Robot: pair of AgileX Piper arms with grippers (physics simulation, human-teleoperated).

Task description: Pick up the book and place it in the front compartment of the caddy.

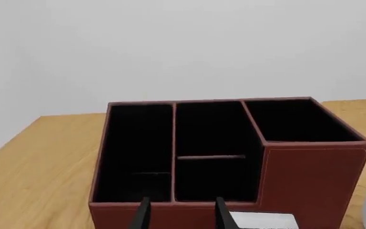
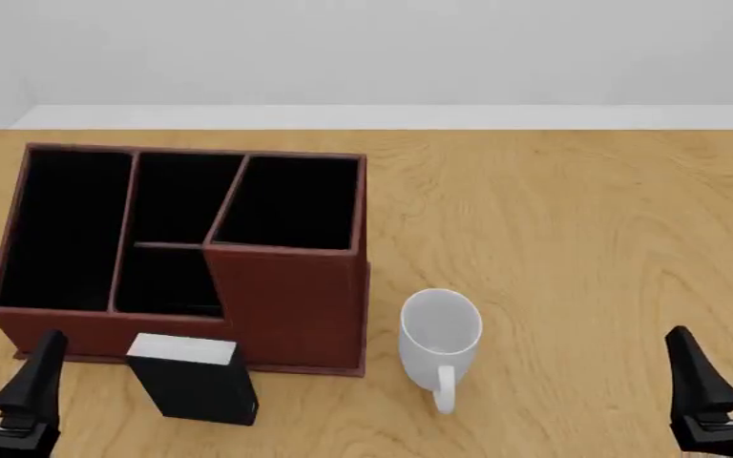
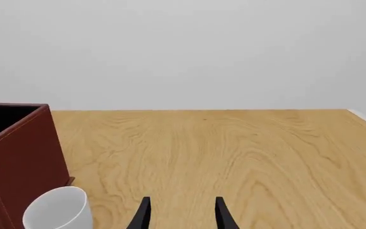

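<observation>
The book (image 2: 192, 379), black-covered with a white page edge on top, stands upright on the table just in front of the caddy (image 2: 287, 303). The caddy is a reddish-brown box with black inner walls, at the table's left. Its low front section (image 2: 165, 281) lies behind the book. My left gripper (image 2: 4, 361) is open, near the front edge to the left of the book, holding nothing. In the left wrist view the open left gripper (image 1: 183, 213) faces the caddy (image 1: 310, 176), with the book's white edge (image 1: 262, 220) beside one finger. My right gripper (image 2: 729, 361) is open and empty at the far right.
A white mug (image 2: 441, 332) stands upright just right of the caddy, handle toward me; the right wrist view shows the mug (image 3: 59, 210) next to the caddy's wall (image 3: 17, 152). Bare wooden tabletop (image 2: 571, 229) stretches to the right. A white wall rises behind the table.
</observation>
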